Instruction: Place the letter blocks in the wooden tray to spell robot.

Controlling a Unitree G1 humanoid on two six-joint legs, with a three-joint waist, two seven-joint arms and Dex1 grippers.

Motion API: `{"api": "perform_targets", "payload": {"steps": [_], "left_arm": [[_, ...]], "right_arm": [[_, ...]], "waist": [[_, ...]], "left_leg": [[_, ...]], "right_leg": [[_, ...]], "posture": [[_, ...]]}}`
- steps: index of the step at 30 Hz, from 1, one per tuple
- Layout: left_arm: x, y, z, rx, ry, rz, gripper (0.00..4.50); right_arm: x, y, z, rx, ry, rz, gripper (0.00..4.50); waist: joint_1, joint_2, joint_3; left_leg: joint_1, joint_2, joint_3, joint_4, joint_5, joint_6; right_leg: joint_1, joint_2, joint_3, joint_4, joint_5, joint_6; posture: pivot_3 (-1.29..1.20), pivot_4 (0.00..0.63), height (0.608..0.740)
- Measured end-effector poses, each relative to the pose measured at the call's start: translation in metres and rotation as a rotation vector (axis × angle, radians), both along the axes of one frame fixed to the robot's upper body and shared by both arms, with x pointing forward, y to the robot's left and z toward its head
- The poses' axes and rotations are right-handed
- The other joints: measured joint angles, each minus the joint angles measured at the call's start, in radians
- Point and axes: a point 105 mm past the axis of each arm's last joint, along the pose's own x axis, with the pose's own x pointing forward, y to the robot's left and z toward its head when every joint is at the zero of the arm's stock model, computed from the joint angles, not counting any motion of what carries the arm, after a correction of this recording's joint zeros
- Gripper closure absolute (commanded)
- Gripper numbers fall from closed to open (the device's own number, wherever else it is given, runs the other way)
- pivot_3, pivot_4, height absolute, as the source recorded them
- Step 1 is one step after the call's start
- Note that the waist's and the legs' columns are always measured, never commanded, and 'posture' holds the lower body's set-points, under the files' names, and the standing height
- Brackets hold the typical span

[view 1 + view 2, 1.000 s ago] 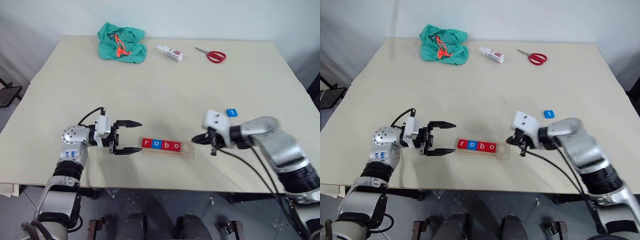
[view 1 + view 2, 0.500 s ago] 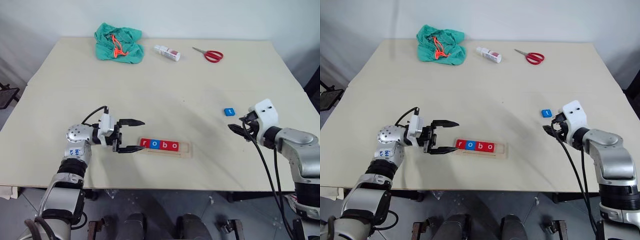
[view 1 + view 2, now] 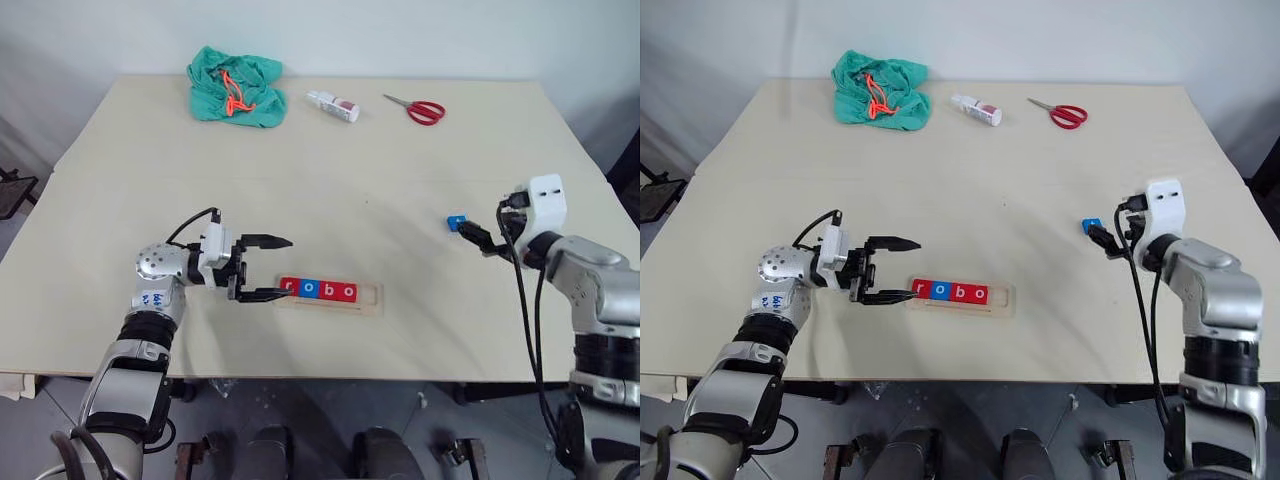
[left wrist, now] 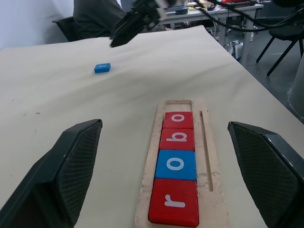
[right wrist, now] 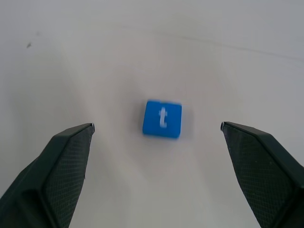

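The worktop (image 3: 330, 180) is a broad pale slab. Far beyond both claws, along its back edge, lie a bunched green cloth (image 3: 236, 85), a small white bottle (image 3: 334, 105) and red-handled scissors (image 3: 417, 107), none of them part of the spelling job.

The wooden tray (image 3: 331, 298) lies lengthwise straight ahead of the left claw (image 3: 270, 268), its near end below the lower finger and clear of it. That claw is level, spread wide and empty; it hovers idle above the worktop, not steadying the tray. The tray is a long pale strip with rounded corners and a shallow groove.

Four letter blocks (image 4: 176, 165) sit in the groove, edge to edge, starting at the end nearest the left claw: red r, blue o, red b, red o. One bare slot remains at the far end, so the word lacks only its last letter.

The last block, the blue t (image 5: 162, 118), lies flat and alone on the worktop, well apart from the tray. It is a small square tile with a white lowercase letter. The right claw (image 3: 1098, 235) points at it with fingers fully apart and nothing held, the tile lying just ahead between their tips, likely lined up for a pickup.
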Motion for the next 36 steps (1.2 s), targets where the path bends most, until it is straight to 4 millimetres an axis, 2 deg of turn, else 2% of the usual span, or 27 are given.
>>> {"api": "perform_targets", "payload": {"steps": [5,11,18,22,25,32,33,36], "left_arm": [[-0.002,0.002,-0.002,0.003,0.002,0.003,0.0],[-0.006,0.003,-0.003,0.005,-0.007,-0.001,0.0],[-0.009,0.003,-0.003,0.006,-0.006,-0.006,0.0],[-0.009,0.004,-0.004,0.004,-0.004,-0.003,0.0],[-0.01,0.005,-0.004,0.004,-0.001,-0.002,0.0],[-0.01,0.005,-0.004,0.003,0.003,-0.001,0.0],[-0.01,0.005,-0.004,0.003,0.003,-0.001,0.0],[-0.009,0.005,-0.004,0.003,0.003,0.0,0.0]], "right_arm": [[0.028,0.005,0.0,0.014,-0.005,0.018,0.02],[0.05,0.002,-0.005,-0.01,-0.006,0.009,0.02],[0.056,0.004,-0.035,-0.026,0.07,0.023,0.02],[0.056,0.005,-0.037,-0.037,0.066,0.03,0.02],[0.055,0.004,-0.038,-0.037,0.068,0.029,0.57],[0.052,0.006,-0.04,-0.039,0.074,0.036,2.91],[0.051,0.006,-0.04,-0.039,0.074,0.035,3.04],[0.045,0.007,-0.042,-0.038,0.067,0.042,3.04]], "waist": [[-0.002,0.0,0.0],[-0.004,0.0,0.0],[-0.004,0.0,0.0],[-0.005,0.0,0.0],[-0.004,0.0,0.0],[0.001,0.0,0.0],[0.001,0.0,0.0],[0.0,0.0,0.0]], "left_leg": [[0.0,0.0,0.0,0.0,0.0,0.0],[0.0,0.0,0.001,0.0,0.0,0.0],[0.0,0.0,0.001,0.0,0.0,0.0],[0.0,0.001,0.001,0.0,0.0,0.0],[0.0,0.001,0.001,0.0,0.0,0.0],[0.0,0.001,-0.001,0.002,0.0,0.0],[0.0,0.0,-0.001,0.002,0.0,0.0],[0.0,0.0,-0.002,0.002,0.0,0.0]], "right_leg": [[0.0,0.0,0.0,0.0,0.0,0.0],[0.0,0.0,0.0,0.0,0.0,0.0],[0.0,0.0,0.0,0.0,0.0,0.0],[0.0,0.0,0.0,0.0,0.0,0.0],[0.0,0.0,0.0,0.0,0.0,0.0],[0.001,0.0,0.0,0.001,0.0,0.0],[0.001,0.0,0.0,0.001,0.0,0.0],[0.001,0.0,0.0,0.001,0.0,0.0]], "posture": [[0.0,0.15,0.74],[0.0,0.15,0.74],[0.0,0.15,0.74],[0.0,0.15,0.74],[0.0,0.15,0.74],[0.0,0.15,0.74],[0.0,0.15,0.74],[0.0,0.15,0.74]]}}
